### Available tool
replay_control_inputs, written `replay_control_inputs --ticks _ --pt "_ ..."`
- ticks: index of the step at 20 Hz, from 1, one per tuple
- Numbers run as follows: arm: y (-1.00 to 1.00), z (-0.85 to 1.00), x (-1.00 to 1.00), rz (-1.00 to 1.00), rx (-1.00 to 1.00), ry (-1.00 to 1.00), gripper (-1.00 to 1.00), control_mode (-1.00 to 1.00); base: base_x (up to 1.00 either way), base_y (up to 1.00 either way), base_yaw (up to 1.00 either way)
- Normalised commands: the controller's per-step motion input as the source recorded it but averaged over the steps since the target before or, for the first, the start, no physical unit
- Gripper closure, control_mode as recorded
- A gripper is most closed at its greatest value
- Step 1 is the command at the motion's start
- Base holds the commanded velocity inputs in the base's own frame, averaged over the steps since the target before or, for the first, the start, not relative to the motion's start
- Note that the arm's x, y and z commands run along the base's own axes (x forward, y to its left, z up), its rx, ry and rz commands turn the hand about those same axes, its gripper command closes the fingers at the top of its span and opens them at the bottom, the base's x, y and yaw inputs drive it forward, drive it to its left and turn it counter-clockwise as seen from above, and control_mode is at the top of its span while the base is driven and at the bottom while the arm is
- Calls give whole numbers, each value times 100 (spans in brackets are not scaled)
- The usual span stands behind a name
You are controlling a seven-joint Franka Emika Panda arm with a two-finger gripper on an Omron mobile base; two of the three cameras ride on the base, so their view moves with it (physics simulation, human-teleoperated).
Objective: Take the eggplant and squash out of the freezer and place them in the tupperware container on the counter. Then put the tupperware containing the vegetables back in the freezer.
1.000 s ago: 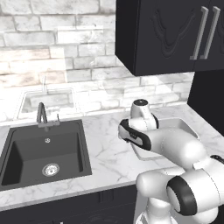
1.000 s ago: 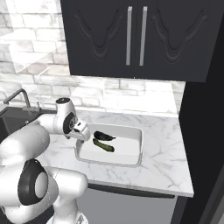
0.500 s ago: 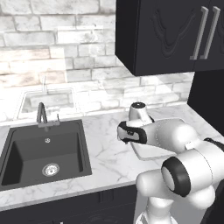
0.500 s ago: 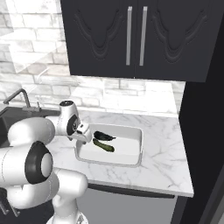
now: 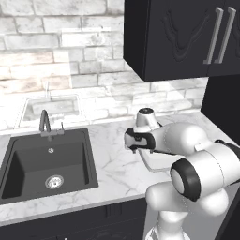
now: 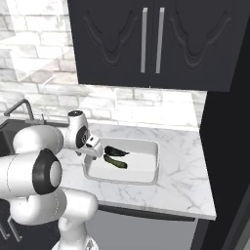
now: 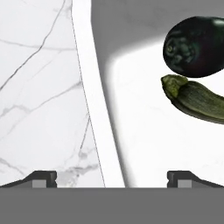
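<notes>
The tupperware container (image 6: 146, 168) sits on the counter (image 6: 183, 183), to the right of the black sink (image 5: 44, 159). It is a flat white tray. Inside it lie two vegetables side by side, near the end of the tray closest to the arm. The eggplant (image 6: 116, 151) is dark and round, and it is the one nearer the brick wall (image 6: 39, 73). The squash (image 6: 115, 162) is long and green, with a pale stalk end. In the hand view the eggplant (image 7: 197, 46) and the squash (image 7: 197, 100) look like they touch.

The claw (image 6: 93, 150) hangs over the left end of the tray, right above its rim. Its two fingers are spread wide apart and they hold nothing. In the hand view one fingertip (image 7: 41, 178) is over the marble counter (image 7: 39, 109) and the other is over the inside of the tray, so the white rim of the tupperware container (image 7: 94, 109) runs between them. Both vegetables are off to one side of the claw (image 7: 111, 179), not between the fingers.

From the left base view the arm hides most of the tray, and just a bit of the tupperware container (image 5: 157, 165) peeks out under the claw (image 5: 132, 146). Black cabinets (image 6: 151, 39) hang on the wall above.
</notes>
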Motion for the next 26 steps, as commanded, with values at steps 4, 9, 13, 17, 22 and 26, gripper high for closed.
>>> replay_control_inputs --ticks 4,9,13,17,22,26 --pt "-2 -7 0 0 0 0 100 -100 0 0 0" --pt "-2 -2 0 0 0 1 100 -100 0 0 0" --pt "0 0 0 0 0 0 100 -100 0 0 0" --pt "-7 0 -3 1 0 0 100 -100 0 0 0" --pt "-2 24 -16 10 0 -6 100 -100 0 0 0" --pt "-3 42 -12 14 -1 -3 100 -100 0 0 0"
